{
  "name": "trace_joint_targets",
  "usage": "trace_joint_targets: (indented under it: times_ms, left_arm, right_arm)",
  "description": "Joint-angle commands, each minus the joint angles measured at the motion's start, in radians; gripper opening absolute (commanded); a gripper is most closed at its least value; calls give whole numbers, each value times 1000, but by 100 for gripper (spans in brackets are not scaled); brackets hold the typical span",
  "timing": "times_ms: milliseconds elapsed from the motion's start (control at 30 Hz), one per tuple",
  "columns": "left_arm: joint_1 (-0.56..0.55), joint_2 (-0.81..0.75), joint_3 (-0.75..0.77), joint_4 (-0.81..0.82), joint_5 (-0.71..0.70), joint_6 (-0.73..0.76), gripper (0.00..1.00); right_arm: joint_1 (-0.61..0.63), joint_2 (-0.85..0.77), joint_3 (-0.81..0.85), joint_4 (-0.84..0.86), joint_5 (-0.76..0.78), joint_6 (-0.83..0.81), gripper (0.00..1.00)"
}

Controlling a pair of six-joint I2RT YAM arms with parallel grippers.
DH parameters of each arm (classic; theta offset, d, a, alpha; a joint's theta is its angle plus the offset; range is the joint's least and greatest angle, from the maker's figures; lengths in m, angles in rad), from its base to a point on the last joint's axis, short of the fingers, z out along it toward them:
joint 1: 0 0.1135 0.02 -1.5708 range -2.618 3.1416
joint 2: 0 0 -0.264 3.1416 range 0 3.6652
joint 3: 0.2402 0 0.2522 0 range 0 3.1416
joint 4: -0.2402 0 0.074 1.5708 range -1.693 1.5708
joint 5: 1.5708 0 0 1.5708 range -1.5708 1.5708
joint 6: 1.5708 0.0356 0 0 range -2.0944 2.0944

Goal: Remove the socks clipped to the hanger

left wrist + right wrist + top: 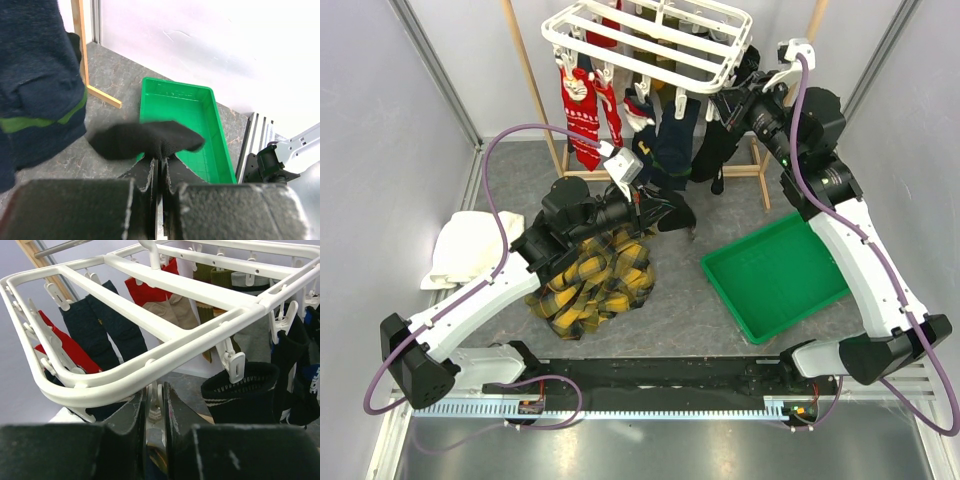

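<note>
Peg-pinching at the hanger's right end, with one black sock already off

Right jaws stand almost closed around a white peg clip point(154, 409) just under the near rim of the hanger point(125, 377); which sock that clip holds is hidden below them. Left jaws are clamped tight on a black sock point(145, 140), held low and well apart from the hanger, above the plaid cloth point(590, 285), with the green tray point(175, 86) near. Red socks point(582, 110) and several dark ones hang clipped along the frame. To do this step well, I judge the right jaws should squeeze the peg squarely on its upper tails so its mouth opens fully, without dragging the hanger sideways on its hook. That way the sock should drop free rather than stretch or snag.
</note>
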Motion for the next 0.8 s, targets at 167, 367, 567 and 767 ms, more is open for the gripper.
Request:
trace_joint_targets:
  times_ms: [167, 367, 567, 767]
  left_arm:
    - [-4, -16, -7, 14, 14, 44, 2]
    - [-4, -18, -8, 14, 20, 48, 2]
    - [-4, -21, -10, 17, 32, 53, 2]
    - [-4, -28, -17, 37, 98, 50, 2]
  right_arm:
    - [-3, -85, -82, 12, 37, 20, 53]
    - [-4, -246, -253, 9, -22, 2, 73]
    - [-3, -441, -468, 7, -219, -104, 79]
    - [-1, -548, -643, 21, -489, -186, 80]
